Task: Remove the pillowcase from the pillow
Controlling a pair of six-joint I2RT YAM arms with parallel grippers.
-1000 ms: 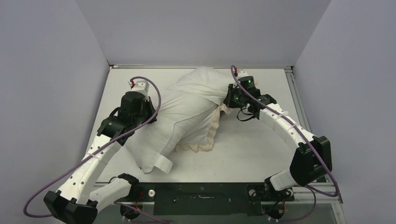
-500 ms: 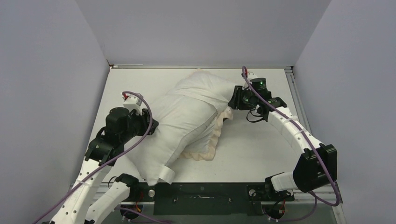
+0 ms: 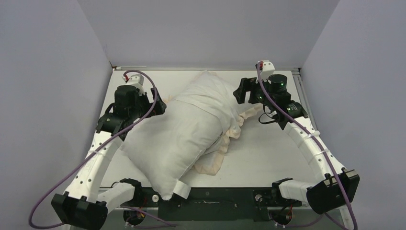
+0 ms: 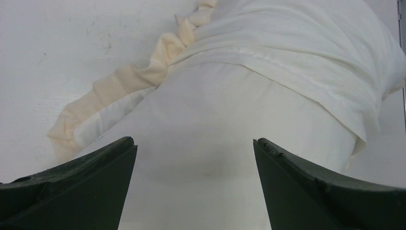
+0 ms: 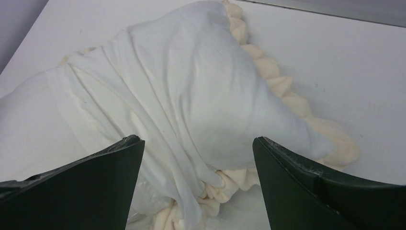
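Observation:
The pillow [image 3: 167,146], plump and plain white, lies diagonally across the table with its tag [image 3: 182,189] at the near edge. The pillowcase [image 3: 213,96] is bunched white-side-out over its far end, and the cream frill [image 3: 214,160] trails along the right. At the pillow's left flank my left gripper [image 3: 157,106] is open, with bare pillow [image 4: 215,129] between its fingers and nothing held; the pillowcase edge [image 4: 297,43] and frill [image 4: 129,81] lie just beyond. My right gripper [image 3: 241,93] hangs open over the bunched pillowcase [image 5: 191,72] and frill [image 5: 287,96], gripping nothing.
The white table [image 3: 268,148] is boxed in by grey walls on the left, back and right. A metal rail [image 3: 300,96] runs along its right edge. The arm bases and a black bar [image 3: 210,199] sit at the near edge, touching the pillow's near end.
Both grippers have opened and let go of the fabric. The left arm moved slightly toward the back, the right arm rose and moved slightly back. The pillow settled flatter, nearer the front edge.

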